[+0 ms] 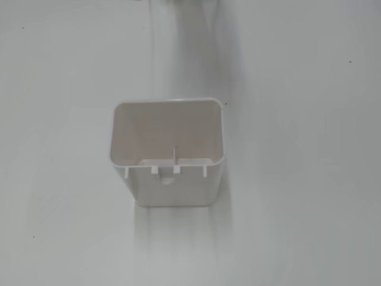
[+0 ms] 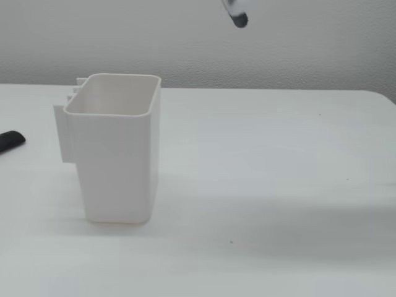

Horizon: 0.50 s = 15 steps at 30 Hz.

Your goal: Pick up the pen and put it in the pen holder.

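The pen holder [image 1: 172,185] [image 2: 117,161], a white rectangular box with rounded corners, stands upright with nothing inside; small tabs and a thin divider show along its near rim in the view from above. Only the dark, blurred end of the pen [image 2: 237,17] shows, hanging high in the air at the top edge of the side view, up and to the right of the pen holder. What holds it lies beyond the frame. The pen does not appear in the view from above. My gripper is outside both fixed views.
A white table [image 2: 278,185] carries the box, with a pale wall behind it. A dark object [image 2: 9,141] pokes in at the left edge of the side view, left of the box.
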Each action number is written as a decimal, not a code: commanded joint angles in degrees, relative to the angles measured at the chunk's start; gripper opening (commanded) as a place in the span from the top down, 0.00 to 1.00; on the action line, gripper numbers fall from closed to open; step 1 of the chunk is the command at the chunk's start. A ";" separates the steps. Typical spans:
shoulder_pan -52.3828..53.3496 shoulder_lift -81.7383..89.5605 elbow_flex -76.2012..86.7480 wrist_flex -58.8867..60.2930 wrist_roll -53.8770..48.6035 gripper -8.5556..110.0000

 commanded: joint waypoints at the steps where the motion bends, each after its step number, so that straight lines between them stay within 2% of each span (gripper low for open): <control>1: 0.35 1.23 -2.55 -9.40 8.79 0.93; 8: 1.41 -6.68 -2.64 -20.83 17.84 0.93; 15: 5.45 -17.75 -2.72 -35.42 18.90 0.93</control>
